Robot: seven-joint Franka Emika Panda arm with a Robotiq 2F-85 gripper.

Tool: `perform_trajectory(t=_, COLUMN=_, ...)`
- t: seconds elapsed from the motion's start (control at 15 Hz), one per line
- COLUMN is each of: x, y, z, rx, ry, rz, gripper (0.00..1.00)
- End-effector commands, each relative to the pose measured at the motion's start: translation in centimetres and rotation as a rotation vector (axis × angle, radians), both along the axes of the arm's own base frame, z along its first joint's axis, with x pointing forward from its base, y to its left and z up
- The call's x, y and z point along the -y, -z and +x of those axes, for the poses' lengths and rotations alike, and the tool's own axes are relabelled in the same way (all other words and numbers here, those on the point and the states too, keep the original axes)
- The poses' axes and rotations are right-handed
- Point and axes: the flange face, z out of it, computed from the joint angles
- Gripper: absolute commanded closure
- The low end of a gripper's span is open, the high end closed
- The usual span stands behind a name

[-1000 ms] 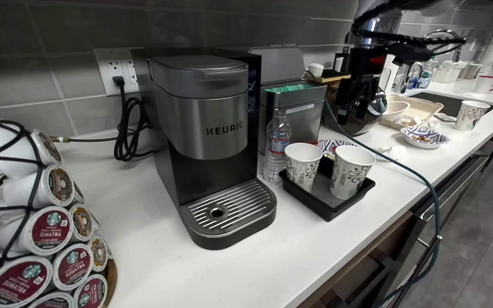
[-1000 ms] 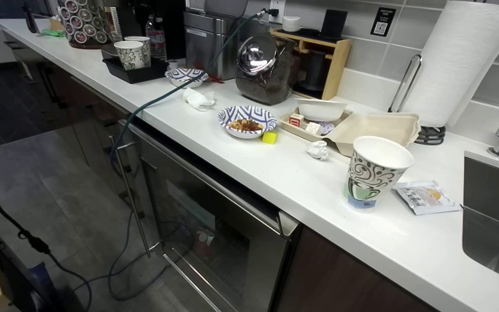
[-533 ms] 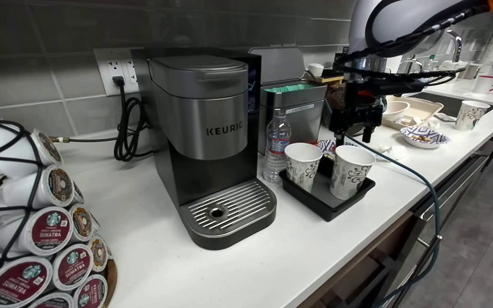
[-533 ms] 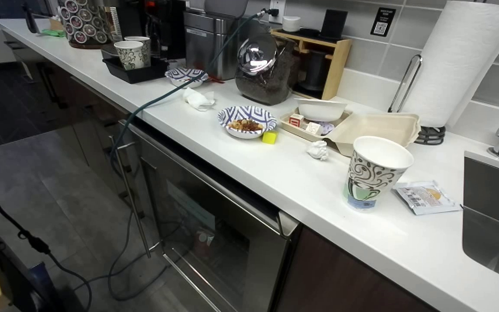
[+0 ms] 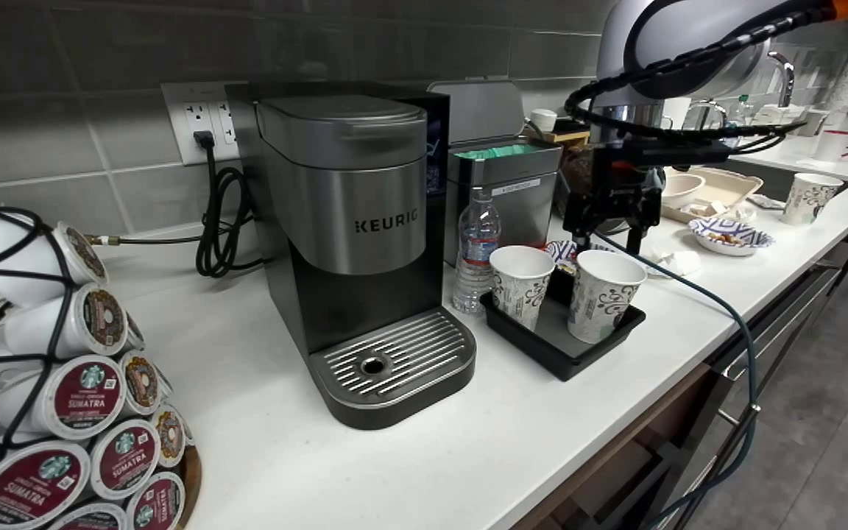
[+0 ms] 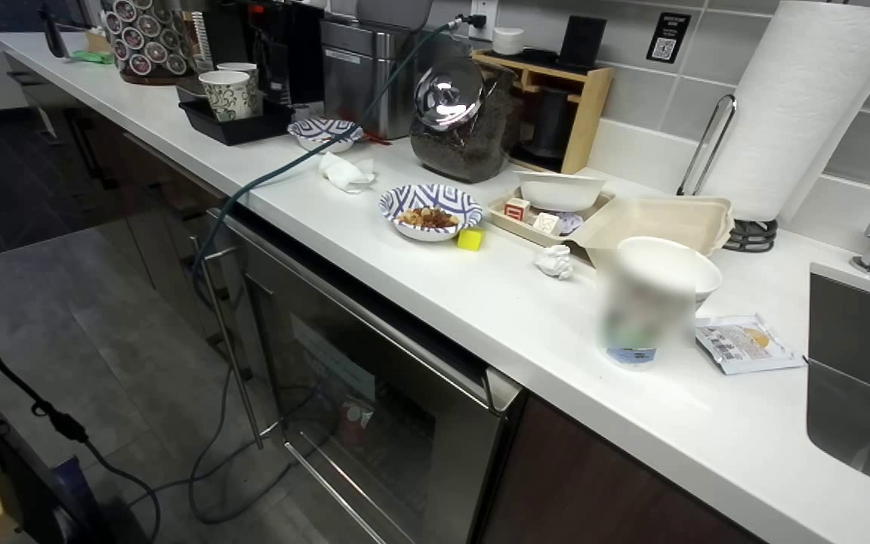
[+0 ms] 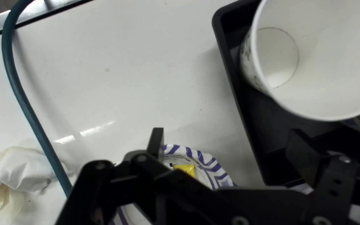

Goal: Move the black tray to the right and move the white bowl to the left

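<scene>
going from left to right in an exterior view, coffee pods (image 5: 85, 397) lie stacked behind black wire, and beside them a grey and black coffee maker (image 5: 350, 221) stands on the white counter (image 5: 262, 442). next comes a clear water bottle (image 5: 478, 250), just beside the black tray (image 5: 553, 330). two patterned paper cups (image 5: 604, 298) stand in the tray, side by side.

just past the tray, apart from it, sits the white bowl (image 5: 561, 251), its rim patterned in blue, partly hidden here by the cups. over this spot hangs the gripper (image 5: 608, 239), pointing down, its two fingers (image 7: 155, 140) wide apart. in the wrist view the finger on the left shows at the bowl's rim and the one on the right shows against the inside of the tray, so the tray's left edge there appears between them. neither fingertip touches anything.

a blue-green cable (image 5: 718, 302) runs past the gripper and over the counter's front edge. farther right lie a crumpled napkin (image 5: 678, 263), a second blue-patterned bowl (image 5: 729, 249) holding small brown bits, a beige takeaway box (image 5: 733, 184) and another paper cup (image 5: 812, 199).
</scene>
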Motion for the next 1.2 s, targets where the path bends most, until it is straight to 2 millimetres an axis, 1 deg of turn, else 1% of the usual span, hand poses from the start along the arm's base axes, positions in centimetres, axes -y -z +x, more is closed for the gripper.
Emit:
perform_trajectory(t=0.0, x=-1.3, y=0.9, z=-0.5, rx=-0.014, ry=-0.02, rz=0.044, gripper=0.0)
perform_trajectory(t=0.27, x=-3.4, y=2.1, z=-0.1, rx=0.01, ry=-0.055, rz=0.075, gripper=0.0)
perform_trajectory(t=0.4, x=-3.8, y=2.8, z=0.1, rx=0.021, ry=-0.074, rz=0.084, gripper=0.0)
perform_trajectory(t=0.53, x=-3.3, y=3.6, z=0.6, rx=0.023, ry=-0.063, rz=0.062, gripper=0.0)
perform_trajectory(t=0.6, x=-2.6, y=3.5, z=1.0, rx=0.023, ry=-0.039, rz=0.051, gripper=0.0)
perform_trajectory(t=0.67, x=-3.3, y=3.0, z=0.2, rx=0.012, ry=-0.059, rz=0.053, gripper=0.0)
perform_trajectory(t=0.87, x=-2.5, y=3.3, z=0.6, rx=0.014, ry=-0.045, rz=0.047, gripper=0.0)
perform_trajectory(t=1.13, x=-2.8, y=4.6, z=-0.1, rx=0.002, ry=-0.025, rz=0.065, gripper=0.0)
